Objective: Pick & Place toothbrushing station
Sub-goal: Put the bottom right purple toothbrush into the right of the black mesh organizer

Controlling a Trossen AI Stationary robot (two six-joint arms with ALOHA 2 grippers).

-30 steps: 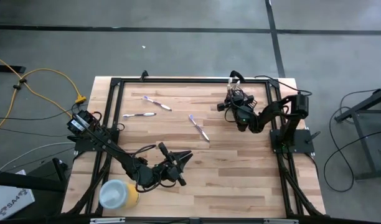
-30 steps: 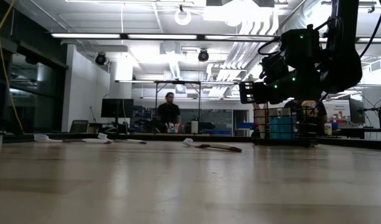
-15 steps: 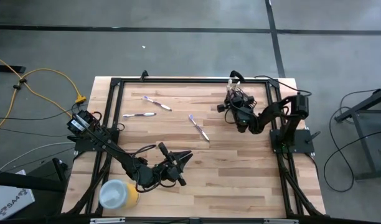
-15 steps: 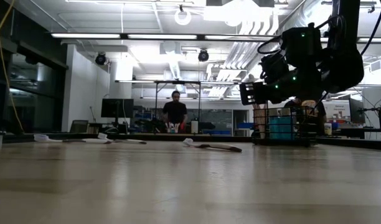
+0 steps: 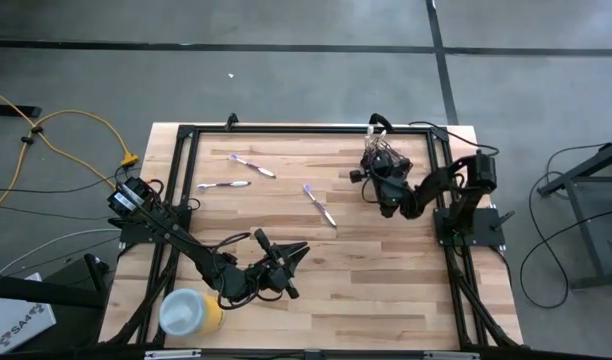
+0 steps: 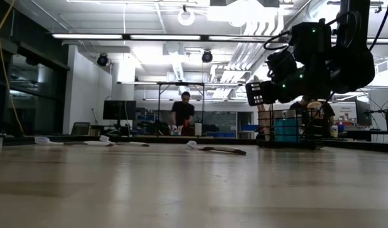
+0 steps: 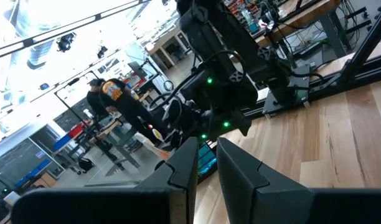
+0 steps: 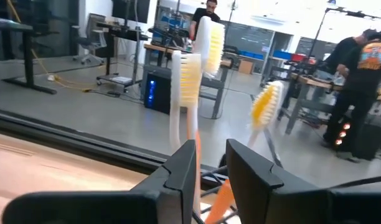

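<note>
The right gripper [image 5: 380,163], jaws slightly apart, hovers over the holder [image 6: 289,128] at the counter's [image 5: 386,270] one o'clock; upright toothbrushes [image 8: 185,99] rise dead ahead.

The left gripper [image 5: 286,262] waits at six o'clock, jaws narrowly parted, holding nothing.

Pale striped plank wooden table [image 5: 386,270]; black wire-mesh holder [image 6: 289,130]; white toothbrush with yellow bristles [image 8: 183,93]; yellow white-topped cylinder [image 5: 189,312].

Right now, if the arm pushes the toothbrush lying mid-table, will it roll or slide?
The toothbrush looks thin and flat-lying, so it would likely slide and pivot rather than roll. It seems light, so a nudge may spin it. Its low profile against the wooden table probably makes pinching it fiddly.
</note>
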